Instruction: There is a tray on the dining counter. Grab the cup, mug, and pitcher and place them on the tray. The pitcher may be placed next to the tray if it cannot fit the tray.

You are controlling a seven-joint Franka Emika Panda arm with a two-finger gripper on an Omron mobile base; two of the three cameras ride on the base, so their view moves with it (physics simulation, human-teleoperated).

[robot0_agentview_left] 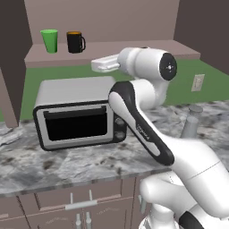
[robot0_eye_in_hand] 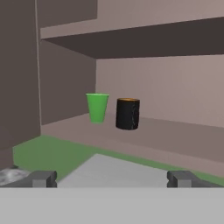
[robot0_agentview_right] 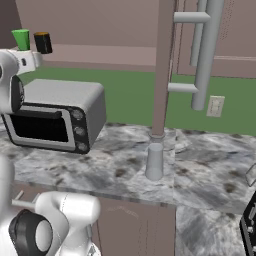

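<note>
The gripper (robot0_eye_in_hand: 111, 178) is seen with its fingers (robot0_eye_in_hand: 41, 178) spread wide apart and nothing between them; no object is touched. It is held raised above the toaster oven (robot0_agentview_left: 76, 114), whose grey top is seen just below the fingertips in the hand view. Straight ahead of the hand, well apart from it, a brown shelf (robot0_eye_in_hand: 175, 138) is set against the wall. On that shelf the cup (robot0_eye_in_hand: 97, 107) is seen upright, slightly left of the hand's centre line, bright green and tapering toward its base. The mug (robot0_eye_in_hand: 127, 113) is seen upright just beside the cup, on its right and a little ahead of centre; the two stand near each other but are not touching. The mug's orange inside is visible at its rim; in the left base view its handle is turned to the side away from the cup. In the left base view the hand is seen below and to the right of both vessels, pointed toward the shelf. The pitcher (robot0_agentview_right: 154, 161) is seen upright on the marbled counter (robot0_agentview_right: 125, 165), far below the hand and off to its right, below the edge of an open brown cabinet door. A green wall (robot0_agentview_right: 130, 95) is seen behind the toaster oven, with a pale outlet plate (robot0_agentview_right: 215, 106) on it farther right. Brown cabinet drawers (robot0_agentview_left: 67, 203) are seen under the counter edge.
</note>
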